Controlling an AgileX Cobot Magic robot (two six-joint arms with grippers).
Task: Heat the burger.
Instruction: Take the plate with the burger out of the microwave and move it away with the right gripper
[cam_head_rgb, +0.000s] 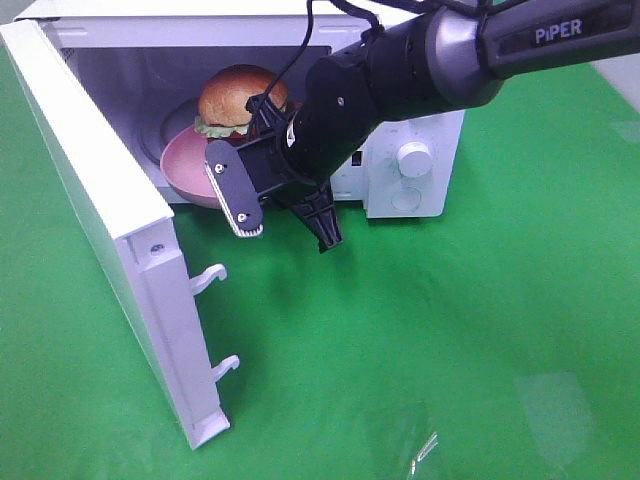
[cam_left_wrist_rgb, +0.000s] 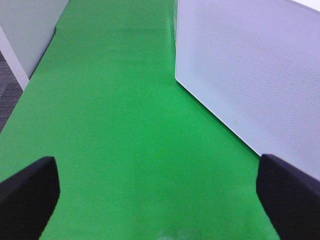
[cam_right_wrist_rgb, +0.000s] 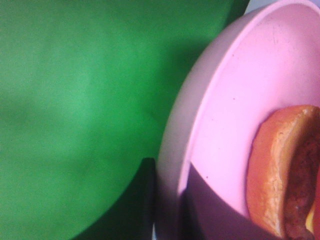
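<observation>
The burger (cam_head_rgb: 240, 98), with its golden bun and green lettuce, sits on a pink plate (cam_head_rgb: 180, 165) in the mouth of the open white microwave (cam_head_rgb: 420, 135). The plate's near rim sticks out of the opening. My right gripper (cam_head_rgb: 245, 215) reaches in from the right and is shut on that near rim. In the right wrist view the plate (cam_right_wrist_rgb: 225, 100) fills the right half of the frame, a dark finger (cam_right_wrist_rgb: 145, 205) lies against its rim, and the burger (cam_right_wrist_rgb: 280, 170) is at the edge. My left gripper (cam_left_wrist_rgb: 160, 200) hangs open over green cloth beside the microwave door (cam_left_wrist_rgb: 250, 65).
The microwave door (cam_head_rgb: 100, 200) stands swung wide open at the left, its two latch hooks (cam_head_rgb: 210, 275) pointing out. A round dial (cam_head_rgb: 413, 158) is on the control panel. A small clear scrap (cam_head_rgb: 425, 450) lies on the green cloth near the front.
</observation>
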